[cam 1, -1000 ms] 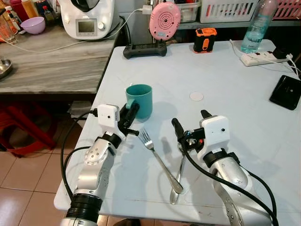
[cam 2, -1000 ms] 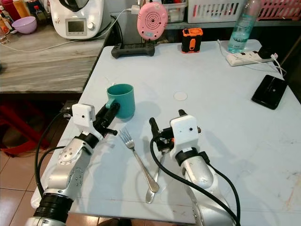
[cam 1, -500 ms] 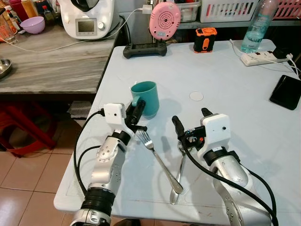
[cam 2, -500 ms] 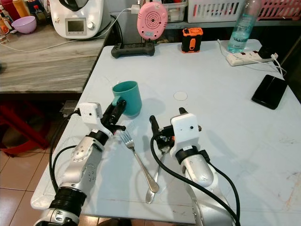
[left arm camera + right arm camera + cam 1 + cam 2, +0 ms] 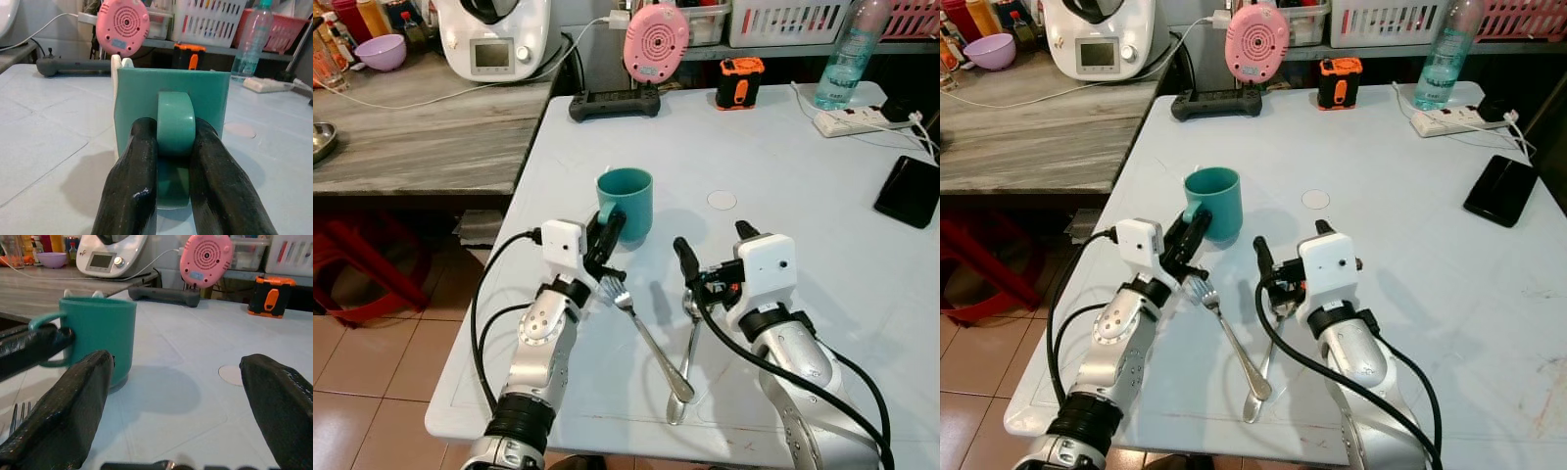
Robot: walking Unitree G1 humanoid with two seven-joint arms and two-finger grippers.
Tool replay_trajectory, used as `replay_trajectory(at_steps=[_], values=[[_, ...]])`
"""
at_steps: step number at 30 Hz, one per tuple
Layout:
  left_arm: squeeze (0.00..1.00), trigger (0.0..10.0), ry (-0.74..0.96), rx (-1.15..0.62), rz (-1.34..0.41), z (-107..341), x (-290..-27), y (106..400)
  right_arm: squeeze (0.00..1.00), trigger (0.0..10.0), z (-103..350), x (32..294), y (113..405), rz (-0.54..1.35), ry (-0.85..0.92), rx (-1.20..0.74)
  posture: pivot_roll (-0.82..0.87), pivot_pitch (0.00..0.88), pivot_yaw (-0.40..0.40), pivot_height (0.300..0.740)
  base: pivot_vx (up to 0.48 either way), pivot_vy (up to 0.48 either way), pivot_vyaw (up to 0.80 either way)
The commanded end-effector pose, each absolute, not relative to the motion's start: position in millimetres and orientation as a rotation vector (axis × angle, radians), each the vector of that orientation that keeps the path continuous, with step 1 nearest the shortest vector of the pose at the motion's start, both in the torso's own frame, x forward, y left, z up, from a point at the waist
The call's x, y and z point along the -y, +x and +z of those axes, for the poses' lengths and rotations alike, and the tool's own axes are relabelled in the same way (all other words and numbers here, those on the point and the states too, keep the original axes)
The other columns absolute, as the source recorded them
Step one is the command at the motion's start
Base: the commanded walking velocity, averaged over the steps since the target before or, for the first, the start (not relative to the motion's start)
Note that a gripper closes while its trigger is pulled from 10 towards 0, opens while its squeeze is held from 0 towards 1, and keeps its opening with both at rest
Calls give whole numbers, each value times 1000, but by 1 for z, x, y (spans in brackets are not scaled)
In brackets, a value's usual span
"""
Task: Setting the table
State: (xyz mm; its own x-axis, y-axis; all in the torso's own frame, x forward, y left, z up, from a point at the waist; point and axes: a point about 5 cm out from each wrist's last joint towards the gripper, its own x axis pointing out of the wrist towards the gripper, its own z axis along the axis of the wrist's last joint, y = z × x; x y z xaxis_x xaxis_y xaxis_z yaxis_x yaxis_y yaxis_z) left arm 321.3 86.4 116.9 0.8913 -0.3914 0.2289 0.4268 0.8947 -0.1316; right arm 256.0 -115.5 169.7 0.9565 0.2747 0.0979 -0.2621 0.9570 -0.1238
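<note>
I find the left gripper (image 5: 610, 238) closed on the handle of the teal mug (image 5: 626, 202); in the left wrist view both black fingers (image 5: 134, 181) press against the handle from either side, with no gap showing. The mug stands upright on the pale table (image 5: 783, 166), directly ahead of that gripper at its 12 o'clock.

The right gripper (image 5: 715, 250) has its fingers spread wide and holds nothing. In the right wrist view its two fingers (image 5: 63, 416) stand well apart, with bare table between them. It hovers low over the bowl end of the spoon (image 5: 685, 352); I cannot tell whether it touches the spoon.

Count of task items: one mug, one fork (image 5: 646, 333), one spoon. The fork lies flat with its tines just beside the left gripper, at about that gripper's 5 o'clock, and its handle runs toward the near table edge. The spoon lies beside the fork, and their handle ends cross near that edge. From the right gripper the mug is at roughly 10 o'clock, near but apart.

Other items, one each: a small white disc (image 5: 722, 200) on the table at 12 o'clock from the right gripper, a pink round device (image 5: 656, 42), an orange-and-black device (image 5: 740, 80), a water bottle (image 5: 847, 54), a power strip (image 5: 857, 119) and a black phone (image 5: 911, 191).
</note>
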Motion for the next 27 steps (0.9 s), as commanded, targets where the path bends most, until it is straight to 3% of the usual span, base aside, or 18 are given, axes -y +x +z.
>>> replay_trajectory(at_steps=[1, 3, 4, 5, 6, 27], values=[[337, 10000, -160, 198, -426, 114, -90, 320, 0, 10000, 170, 116, 258, 269, -111, 119, -179, 118, 89, 740, 0, 0, 0], [345, 10000, -159, 199, -426, 113, -89, 320, 0, 10000, 171, 116, 258, 270, -112, 120, -179, 118, 89, 740, 0, 0, 0], [878, 10000, -162, 199, -438, 113, -88, 320, 0, 10000, 171, 115, 258, 271, -113, 120, -179, 118, 89, 740, 0, 0, 0], [878, 10000, -160, 200, -442, 113, -88, 319, 0, 10000, 171, 115, 258, 271, -113, 120, -179, 118, 89, 740, 0, 0, 0], [996, 10000, -153, 200, -441, 112, -88, 319, 0, 10000, 171, 115, 258, 272, -113, 121, -179, 118, 89, 740, 0, 0, 0], [1000, 10000, -105, 187, -512, 107, -89, 315, 0, 10000, 170, 114, 259, 280, -106, 115, -175, 114, 93, 740, 0, 0, 0]])
